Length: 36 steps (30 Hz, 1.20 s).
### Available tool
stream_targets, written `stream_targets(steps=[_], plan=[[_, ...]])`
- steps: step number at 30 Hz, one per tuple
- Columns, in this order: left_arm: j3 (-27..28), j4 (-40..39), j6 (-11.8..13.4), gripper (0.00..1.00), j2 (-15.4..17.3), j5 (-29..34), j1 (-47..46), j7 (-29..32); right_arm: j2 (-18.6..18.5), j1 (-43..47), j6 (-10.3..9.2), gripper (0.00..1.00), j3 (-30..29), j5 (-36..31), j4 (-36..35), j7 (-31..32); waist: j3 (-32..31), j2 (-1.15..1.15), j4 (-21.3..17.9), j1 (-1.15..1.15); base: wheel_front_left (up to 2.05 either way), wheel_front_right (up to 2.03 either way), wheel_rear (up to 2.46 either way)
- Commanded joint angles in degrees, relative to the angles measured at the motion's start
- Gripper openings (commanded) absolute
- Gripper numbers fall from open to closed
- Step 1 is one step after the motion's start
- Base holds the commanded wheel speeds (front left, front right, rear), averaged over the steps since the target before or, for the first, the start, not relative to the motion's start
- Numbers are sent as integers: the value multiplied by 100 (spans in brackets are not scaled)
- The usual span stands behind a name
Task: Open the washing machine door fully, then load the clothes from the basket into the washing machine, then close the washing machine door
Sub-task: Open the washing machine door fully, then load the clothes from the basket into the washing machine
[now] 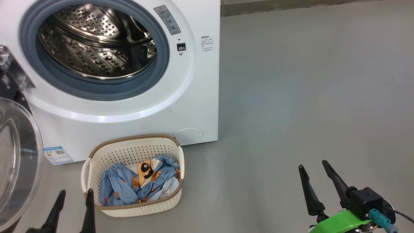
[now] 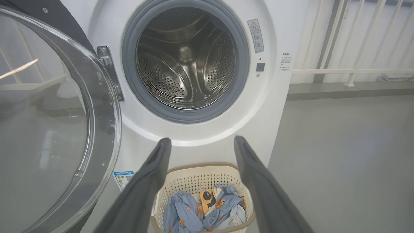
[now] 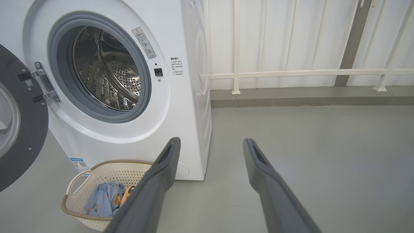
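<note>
So: door open, nothing loaded yet.
The washing machine door (image 1: 14, 155) hangs wide; the clothes (image 1: 129, 186) lie in the basket (image 1: 129, 152) before the washing machine (image 1: 194, 97) (drum (image 1: 97, 42) bare); my left pincer (image 1: 76, 191) and right pincer (image 1: 313, 164) gape empty.

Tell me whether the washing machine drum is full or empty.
Empty: the drum shows bare perforated steel, and the clothes lie bundled in the basket on the floor before the washing machine.
</note>
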Motion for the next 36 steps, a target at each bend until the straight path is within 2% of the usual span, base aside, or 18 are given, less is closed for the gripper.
stream_targets(steps=[1,36], plan=[[190,-96,-7,100,103,58,-72,-37,-14,-22,10,100,162,-19,-164,-69,0,0,8,0,0,0,0],[302,165,9,100,18,-18,-95,-37,-14,-64,10,100,120,-69,-140,-69,67,0,217,0,0,0,0]])
